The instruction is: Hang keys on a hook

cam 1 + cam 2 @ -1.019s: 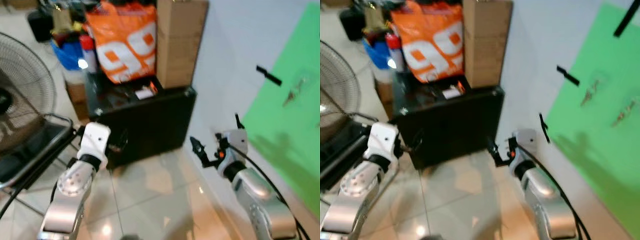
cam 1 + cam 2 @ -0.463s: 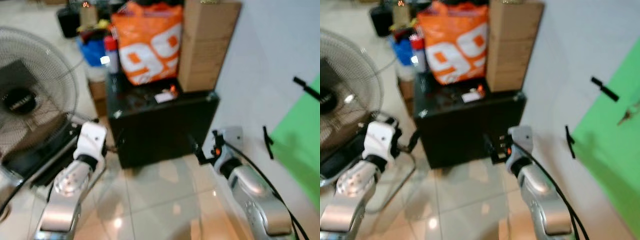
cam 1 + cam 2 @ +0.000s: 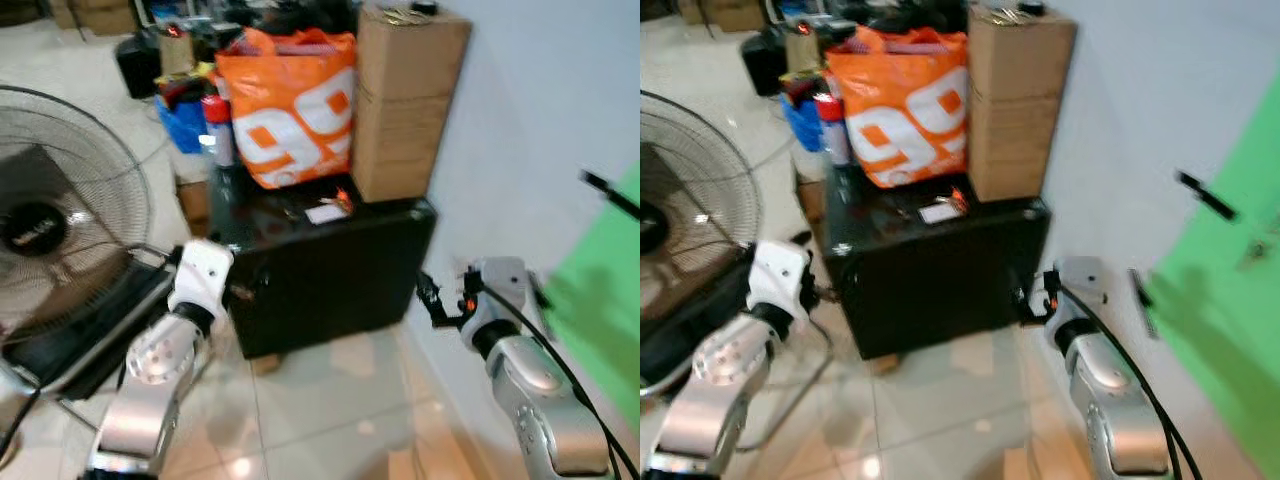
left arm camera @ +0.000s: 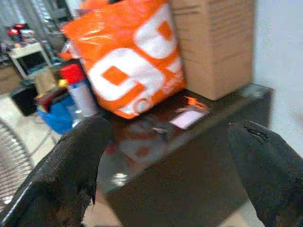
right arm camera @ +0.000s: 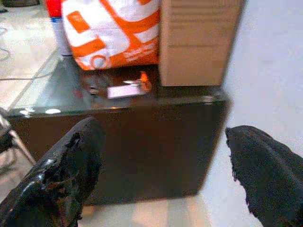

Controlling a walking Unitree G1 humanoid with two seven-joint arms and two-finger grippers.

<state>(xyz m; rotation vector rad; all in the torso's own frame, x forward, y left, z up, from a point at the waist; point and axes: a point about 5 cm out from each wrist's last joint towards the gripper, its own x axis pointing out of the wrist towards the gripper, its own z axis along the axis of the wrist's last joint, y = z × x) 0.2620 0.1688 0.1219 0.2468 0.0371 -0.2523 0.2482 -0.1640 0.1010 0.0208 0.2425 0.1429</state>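
We face a black cabinet (image 3: 320,270) standing against a pale wall (image 3: 520,120). On its glossy top sit an orange shopping bag (image 3: 290,105) with white print and, to the bag's right, a stack of cardboard boxes (image 3: 405,100). The keys (image 5: 142,81) lie on top of the cardboard boxes; a small orange object lies on the cabinet top just in front of the bag and boxes, beside a small white card (image 5: 120,90); the keys are untouched by either gripper. Our left gripper (image 4: 165,165) hangs low near the cabinet's left front corner, its two fingers (image 4: 71,170) spread wide apart with nothing between them. Our right gripper (image 5: 165,170) is held near the cabinet's right front corner, close to the wall, fingers (image 5: 71,165) likewise wide apart and holding nothing. A red-capped spray can (image 3: 218,130) and a blue container (image 3: 185,125) stand left of the bag. A standing fan (image 3: 60,230) is at far left. A green sheet (image 3: 600,270) covers the wall at right, with black tape strips (image 3: 1202,195) near its edge. The floor (image 3: 330,410) is pale glossy tile.
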